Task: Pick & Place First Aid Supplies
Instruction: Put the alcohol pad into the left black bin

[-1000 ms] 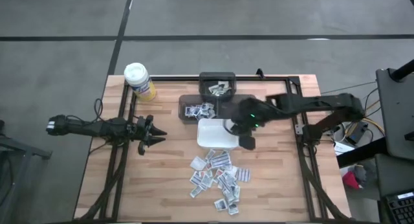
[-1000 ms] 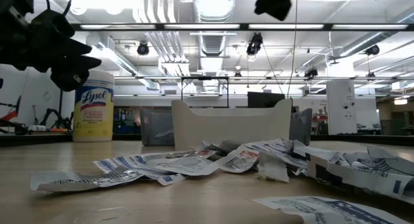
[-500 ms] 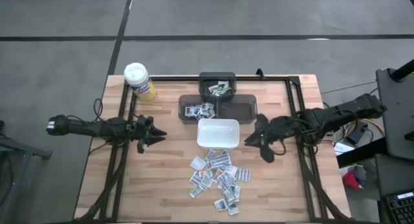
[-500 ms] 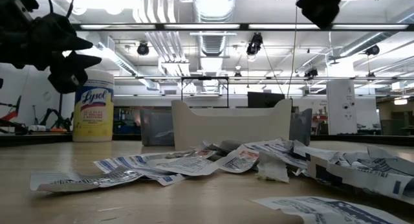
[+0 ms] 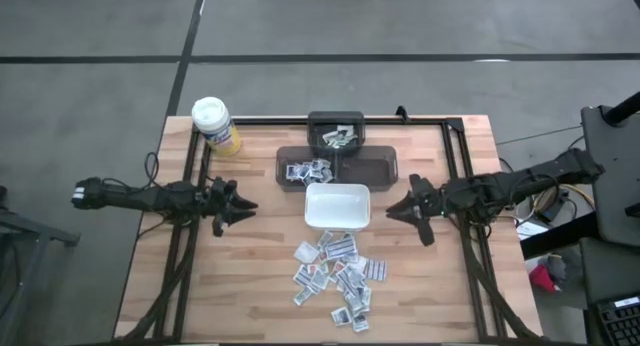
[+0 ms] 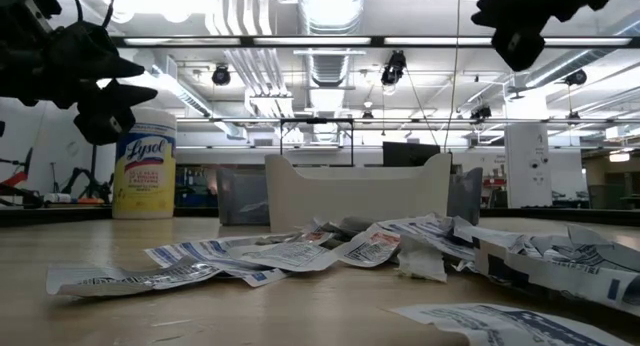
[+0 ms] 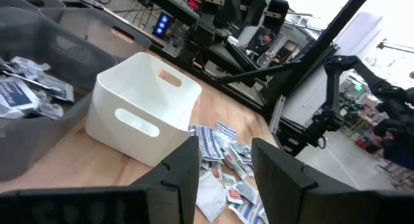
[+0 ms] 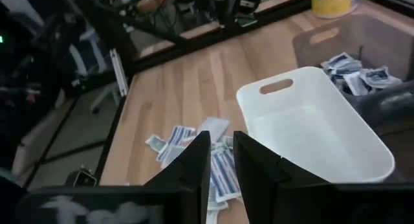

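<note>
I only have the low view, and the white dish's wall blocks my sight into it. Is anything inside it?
Observer: No. From above, the white dish is empty. The packets lie in a loose pile on the table, on the dish's side away from the grey bins.
Operator: Where is the right pincer? I see only a dark shape at top right.
Observer: The right pincer hangs beside the dish, off its right side, fingers slightly apart with nothing between them.
Operator: And the left one?
Observer: The left pincer waits well off the dish's left side, open and empty.
</note>
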Motion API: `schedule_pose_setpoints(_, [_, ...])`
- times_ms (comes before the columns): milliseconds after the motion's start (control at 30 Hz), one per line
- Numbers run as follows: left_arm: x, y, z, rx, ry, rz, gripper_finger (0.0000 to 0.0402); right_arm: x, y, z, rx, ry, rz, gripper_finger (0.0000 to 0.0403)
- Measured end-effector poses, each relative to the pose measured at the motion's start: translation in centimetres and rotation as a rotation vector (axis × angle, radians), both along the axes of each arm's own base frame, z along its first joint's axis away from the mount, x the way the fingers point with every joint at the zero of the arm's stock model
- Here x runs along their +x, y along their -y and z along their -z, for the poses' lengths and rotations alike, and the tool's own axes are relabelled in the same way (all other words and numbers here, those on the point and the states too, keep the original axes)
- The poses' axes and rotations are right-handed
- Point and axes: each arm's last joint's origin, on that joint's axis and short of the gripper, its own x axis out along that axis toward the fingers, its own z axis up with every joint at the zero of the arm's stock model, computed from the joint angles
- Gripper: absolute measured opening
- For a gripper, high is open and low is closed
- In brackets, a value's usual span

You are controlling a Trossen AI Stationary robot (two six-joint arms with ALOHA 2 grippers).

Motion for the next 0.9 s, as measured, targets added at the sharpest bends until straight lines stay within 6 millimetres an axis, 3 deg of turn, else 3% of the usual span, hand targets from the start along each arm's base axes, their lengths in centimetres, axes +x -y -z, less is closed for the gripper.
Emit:
schedule_pose_setpoints(333, [0.0, -0.1, -1.0, 0.089, 0.075, -0.028, 0.0136, -2.5, 0.8, 1.5, -0.019, 0.055, 0.012, 0.0077])
schedule_pose_setpoints(600, [0.0, 0.0, -3.2, 0.137, 0.116, 0.023, 0.0136, -4.0, 1.4, 1.8, -0.018, 0.12, 0.076, 0.0071])
schedule_pose_setpoints(900, [1.4, 0.6, -6.6, 0.127, 0.006, 0.159, 0.0136, -4.8, 1.6, 2.8, -0.016, 0.146, 0.085, 0.0065])
